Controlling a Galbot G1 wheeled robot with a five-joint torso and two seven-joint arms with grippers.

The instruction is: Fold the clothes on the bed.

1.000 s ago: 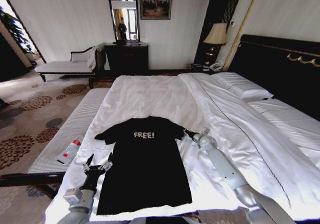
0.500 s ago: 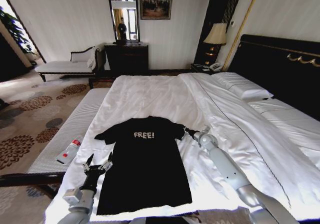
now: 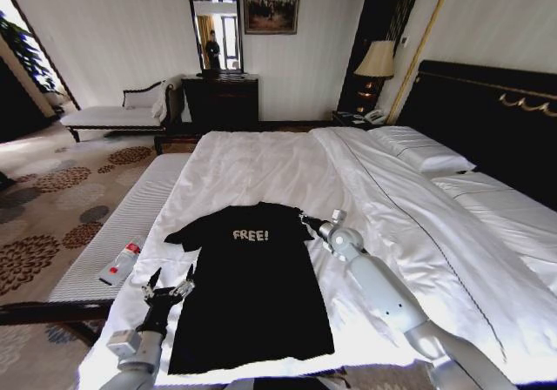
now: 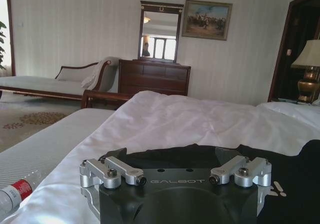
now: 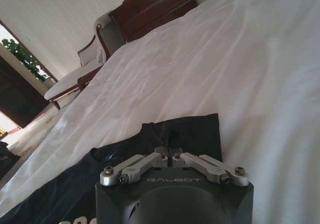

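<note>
The clothes are one black T-shirt (image 3: 252,294) with white "FREE!" lettering, lying flat and face up on the bed's white duvet (image 3: 261,159). My right gripper (image 3: 305,220) is at the shirt's right sleeve. In the right wrist view this gripper (image 5: 170,153) has its fingers pressed together on the black sleeve cloth (image 5: 192,131). My left gripper (image 3: 169,283) stands open just off the shirt's left side edge, well above the duvet. Its wrist view shows that gripper (image 4: 176,170) with its fingers (image 4: 112,170) spread wide and the black shirt (image 4: 295,184) right in front.
A plastic bottle with a red label (image 3: 121,262) lies on the striped bench (image 3: 122,220) to the left of the bed. Pillows (image 3: 424,152) and the dark headboard (image 3: 487,120) are at the right. A dresser (image 3: 220,101) and chaise (image 3: 109,116) stand far behind.
My right gripper has moved left toward the shirt's chest, and the right sleeve edge has come inward with it. The left gripper has barely moved.
</note>
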